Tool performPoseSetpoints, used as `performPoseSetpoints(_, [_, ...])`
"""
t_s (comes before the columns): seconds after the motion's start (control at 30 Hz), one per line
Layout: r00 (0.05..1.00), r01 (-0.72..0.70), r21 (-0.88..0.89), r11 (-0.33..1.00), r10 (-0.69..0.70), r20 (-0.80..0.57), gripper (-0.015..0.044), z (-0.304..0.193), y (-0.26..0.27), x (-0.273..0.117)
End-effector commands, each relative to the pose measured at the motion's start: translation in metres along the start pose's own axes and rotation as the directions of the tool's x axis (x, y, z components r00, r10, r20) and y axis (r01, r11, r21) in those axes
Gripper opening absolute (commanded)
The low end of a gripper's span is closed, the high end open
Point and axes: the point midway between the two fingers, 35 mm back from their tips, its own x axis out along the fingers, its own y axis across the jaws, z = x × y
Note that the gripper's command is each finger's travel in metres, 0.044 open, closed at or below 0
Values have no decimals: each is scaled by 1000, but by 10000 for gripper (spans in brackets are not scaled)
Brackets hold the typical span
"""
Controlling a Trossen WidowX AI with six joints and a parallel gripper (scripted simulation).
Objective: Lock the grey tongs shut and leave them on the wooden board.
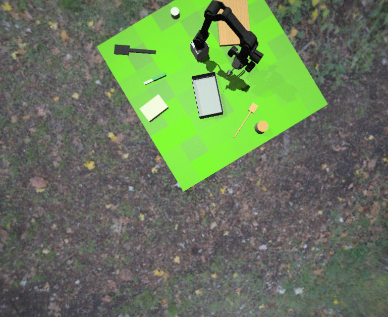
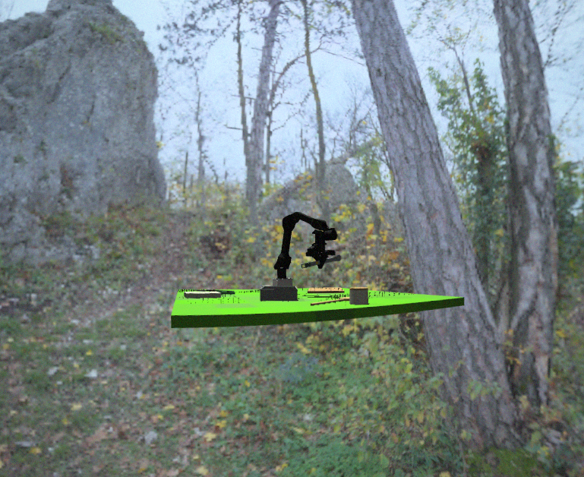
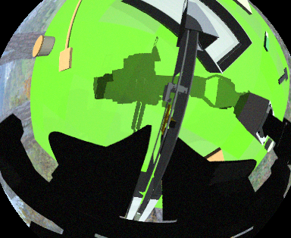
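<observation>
The grey tongs (image 1: 230, 72) (image 2: 310, 264) (image 3: 186, 64) are held in the air, well above the green table. My gripper (image 1: 241, 66) (image 2: 321, 264) (image 3: 164, 133) is shut on them near their middle. They lie near level, with the left end a little lower in the exterior view. Their arms look close together in the wrist view; whether the lock holds cannot be seen. The roasting tin (image 1: 211, 114) (image 3: 235, 54) holds nothing and lies left of and below the gripper in the top view. The wooden board (image 1: 240, 6) (image 2: 324, 290) (image 3: 216, 155) is partly hidden by the arm.
A wooden spatula (image 1: 253, 107) (image 3: 65, 59) and an orange-topped cylinder (image 1: 262, 126) (image 2: 358, 296) (image 3: 44, 46) stand beyond the tin. A black spatula (image 1: 121, 49), green-and-white marker (image 1: 159, 76), cream block (image 1: 154, 107) and white cylinder (image 1: 175, 12) lie farther left in the top view.
</observation>
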Motion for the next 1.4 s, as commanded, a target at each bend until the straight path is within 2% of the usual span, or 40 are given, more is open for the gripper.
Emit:
performPoseSetpoints(0.0, [1000,-3,-50,999,3,-7,-150,-26,0,-2])
performPoseSetpoints(0.27, [1000,-2,-146,989,1,-9,-150,-70,-8,-2])
performPoseSetpoints(0.67, [1000,-3,-222,975,1,-13,-150,-100,-17,-3])
performPoseSetpoints(1.37, [999,-21,-488,872,7,-32,-150,-208,-78,-7])
